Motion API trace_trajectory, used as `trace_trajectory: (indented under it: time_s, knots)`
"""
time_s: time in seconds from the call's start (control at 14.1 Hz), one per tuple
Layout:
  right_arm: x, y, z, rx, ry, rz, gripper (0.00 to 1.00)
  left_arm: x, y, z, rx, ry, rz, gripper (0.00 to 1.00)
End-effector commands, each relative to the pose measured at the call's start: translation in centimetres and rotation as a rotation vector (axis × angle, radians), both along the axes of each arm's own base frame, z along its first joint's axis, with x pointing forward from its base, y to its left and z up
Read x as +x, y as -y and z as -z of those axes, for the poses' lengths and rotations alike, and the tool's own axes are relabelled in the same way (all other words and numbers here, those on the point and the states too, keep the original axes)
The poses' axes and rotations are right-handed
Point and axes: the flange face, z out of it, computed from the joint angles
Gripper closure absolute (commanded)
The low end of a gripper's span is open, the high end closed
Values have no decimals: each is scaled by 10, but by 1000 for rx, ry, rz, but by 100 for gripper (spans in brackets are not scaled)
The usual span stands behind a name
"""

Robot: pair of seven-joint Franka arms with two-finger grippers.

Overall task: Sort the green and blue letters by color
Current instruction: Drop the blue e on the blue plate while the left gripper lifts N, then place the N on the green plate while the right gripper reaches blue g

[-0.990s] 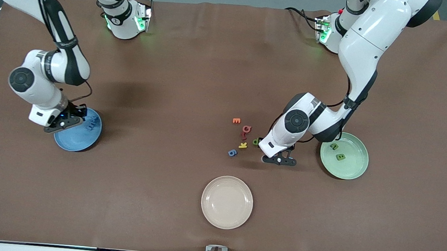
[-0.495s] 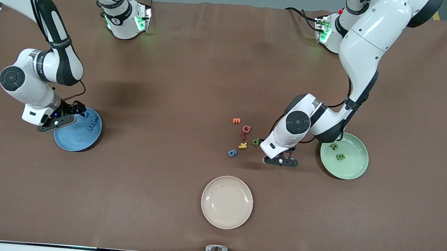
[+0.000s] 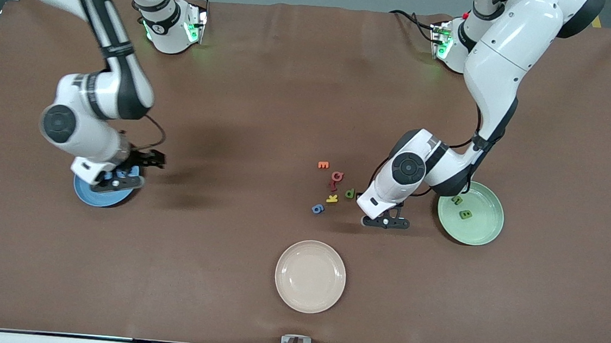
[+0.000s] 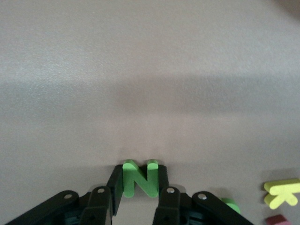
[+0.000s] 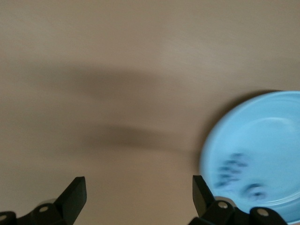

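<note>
Left gripper (image 4: 139, 187): down at the table between the loose letters and the green plate, its fingers (image 4: 115, 185) pinched onto the green N (image 4: 139, 178), which stands between them.
Right gripper (image 5: 139, 194): jaws spread wide and holding nothing, up over the blue plate (image 3: 85, 193) at the right arm's end of the table.
Blue plate contents: dark blue letters (image 5: 236, 171) lie in it, too smeared in the right wrist view to read.
Green plate (image 3: 483, 232): at the left arm's end, holding two green letters (image 3: 462, 208), one nearer the front camera than the other.
Loose cluster: a green letter (image 3: 349, 193) just beside the left gripper; near it a yellow K (image 3: 332, 198), a red letter (image 3: 336, 179), an orange letter (image 3: 323, 165) farthest from the camera, and a blue 6 (image 3: 318, 209) nearest it.
Cream plate (image 3: 310, 276): nearer the camera than the cluster.
</note>
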Motion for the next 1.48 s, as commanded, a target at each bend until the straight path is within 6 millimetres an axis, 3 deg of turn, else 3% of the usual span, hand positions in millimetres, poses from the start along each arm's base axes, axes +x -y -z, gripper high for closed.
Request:
trace_trajectory:
  time_s: [0.0,0.21,0.35,0.49,0.64,0.78,0.99,1.41]
  knots:
    - [7,-98,-35,-5,34,168,0,17,-17,-14,6,27,-43,82]
    - [12,-189,-34,9,66,316,0,20,-44,-48,62,-14,-65,83]
    - [13,-248,-22,20,73,448,0,19,-66,-58,83,-28,-72,83]
    - [12,-299,6,8,71,672,0,14,-94,-69,83,-35,-52,83]
    - [12,-342,25,19,83,779,0,11,-134,-73,66,-60,-43,83]
    - [14,-368,35,38,90,873,0,8,-181,-77,51,-76,-20,83]
    - [18,-392,44,68,99,1006,0,3,-234,-72,39,-102,31,83]
    - [19,-410,79,60,114,1160,1,0,-270,-54,80,-110,77,83]
